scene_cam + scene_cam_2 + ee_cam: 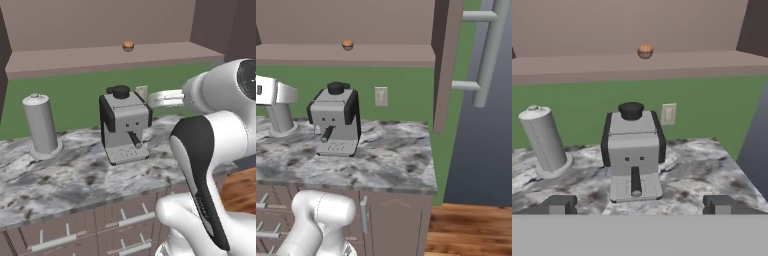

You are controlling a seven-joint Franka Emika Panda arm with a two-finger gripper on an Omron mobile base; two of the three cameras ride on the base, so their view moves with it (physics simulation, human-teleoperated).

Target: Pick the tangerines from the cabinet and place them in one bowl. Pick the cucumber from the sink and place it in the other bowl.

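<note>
One small round orange-tan tangerine (128, 46) (347, 45) (645, 51) sits on the flat shelf of the open mauve-brown cabinet (75, 59) (386, 56) (577, 67), near the back wall. My gripper (640, 205) is open with nothing between its fingertips (559, 204). It hangs in front of the counter, at about the shelf's height and short of it, facing the wall. The bowls, the cucumber and the sink are out of view.
A grey espresso machine (125, 122) (336, 120) (633, 150) stands on the marble counter (70, 180) (391, 160) directly under the tangerine. A grey cylindrical canister (41, 127) (544, 140) is to its left. The counter ends at the right (432, 170).
</note>
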